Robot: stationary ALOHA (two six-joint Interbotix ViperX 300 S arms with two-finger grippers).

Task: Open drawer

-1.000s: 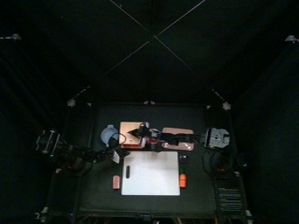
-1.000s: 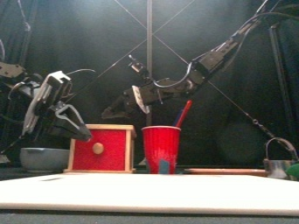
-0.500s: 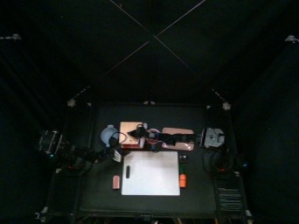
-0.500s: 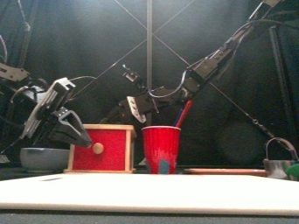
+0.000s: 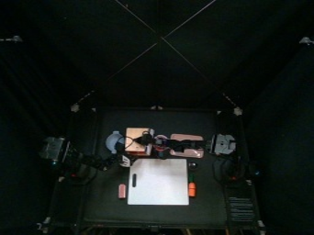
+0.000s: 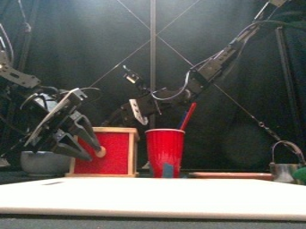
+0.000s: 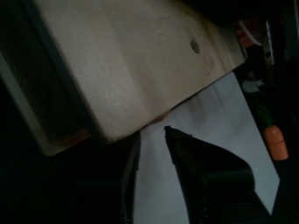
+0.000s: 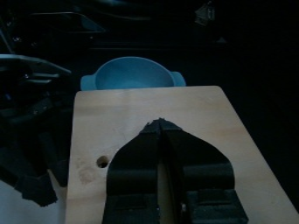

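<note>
The drawer (image 6: 103, 152) is a small wooden box with a red front and a tan knob, and it looks closed. It stands at the table's back left (image 5: 138, 139). My left gripper (image 6: 79, 145) hangs open just left of the red front, close to the knob. The left wrist view shows the box's pale top (image 7: 128, 61) above my left gripper (image 7: 152, 147). My right gripper (image 6: 135, 111) reaches across from the right and sits shut over the box's top. The right wrist view shows the right gripper (image 8: 160, 131) on the pale top (image 8: 111, 122).
A red cup (image 6: 165, 152) holding a red stick stands just right of the box. A grey-blue bowl (image 6: 42, 162) sits left of it. A white sheet (image 5: 160, 182) covers the front. A flat pinkish-tan board (image 5: 185, 141) and a metal cup (image 6: 284, 166) lie to the right.
My left gripper has swung right and down to the box's red front, near the knob. The right gripper has shifted only slightly above the box.
</note>
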